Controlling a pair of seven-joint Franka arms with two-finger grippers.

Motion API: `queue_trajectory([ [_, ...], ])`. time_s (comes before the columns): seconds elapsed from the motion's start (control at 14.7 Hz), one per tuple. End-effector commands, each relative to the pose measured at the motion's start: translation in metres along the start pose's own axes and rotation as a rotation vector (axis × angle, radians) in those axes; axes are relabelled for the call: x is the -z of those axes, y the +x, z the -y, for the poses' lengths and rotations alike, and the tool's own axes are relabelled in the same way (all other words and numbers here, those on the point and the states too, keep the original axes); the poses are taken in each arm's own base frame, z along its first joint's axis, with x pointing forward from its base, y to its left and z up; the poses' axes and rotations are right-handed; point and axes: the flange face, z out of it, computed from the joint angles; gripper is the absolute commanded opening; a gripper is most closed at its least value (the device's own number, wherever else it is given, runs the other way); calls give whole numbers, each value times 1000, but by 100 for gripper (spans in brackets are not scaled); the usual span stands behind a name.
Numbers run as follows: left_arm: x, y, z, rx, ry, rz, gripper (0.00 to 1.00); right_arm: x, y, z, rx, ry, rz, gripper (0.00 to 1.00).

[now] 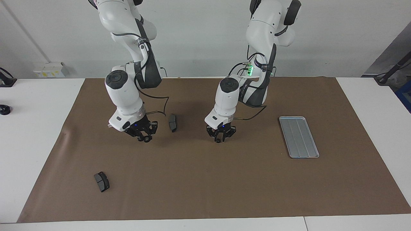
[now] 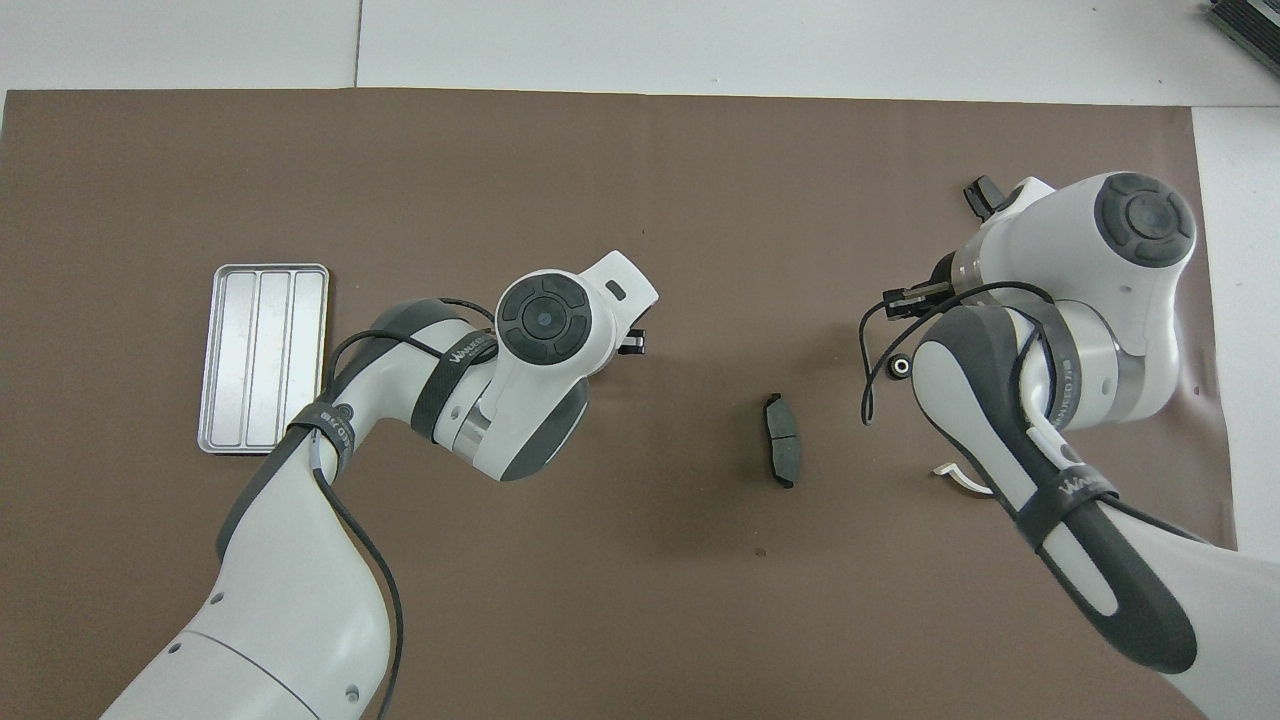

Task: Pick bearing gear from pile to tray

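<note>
- The small black round bearing gear (image 1: 147, 139) with a pale hole in its centre sits mid-height in the facing view, toward the right arm's end of the table. It shows in the overhead view (image 2: 901, 367) too.
- The right gripper (image 1: 145, 137) is right at that gear, so I'd guess this is around the pick step. I can't tell if it's clamped on it or just hovering around it.
- The left gripper (image 1: 219, 138) hangs low over the bare centre of the mat. I can't tell its state either, open or closed, but it doesn't have anything.
- What's left of the pile is sparse. There's one dark grey curved pad (image 1: 172, 122) between the two grippers, another dark grey curved pad (image 1: 101, 181) low in the frame, and a thin white half-ring bracket (image 2: 960, 480) peeking out by the right arm.
- The flat silver-grey metal tray (image 1: 299, 137) has rounded corners, a raised rim and lengthwise grooves. It lies toward the left arm's end, well apart from the gear, and no gear shows in it yet.
- The tray and the leftover parts rest on a matte brown paper mat (image 1: 205, 179) over a white table (image 1: 35, 134), probably for grip and contrast.
</note>
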Motion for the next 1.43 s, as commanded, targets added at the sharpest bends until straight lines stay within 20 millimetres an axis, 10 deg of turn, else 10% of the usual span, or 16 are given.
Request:
queue_trajectory([
  [0.0,-7,-7,0,-4,10,-25,41,-1,1,-4,-27,2,7,0],
  [0.61,-11,-14,-5,-22,-3,-41,38,0,0,6,-35,4,2,0],
  [0.82,-11,-13,-2,-13,1,-40,5,0,0,5,-36,4,0,0],
  [1.09,-9,-10,5,-15,38,-22,0,0,0,7,-44,4,1,0],
  [1.36,9,-3,18,-5,69,-18,0,-1,-9,68,-130,15,-12,0],
])
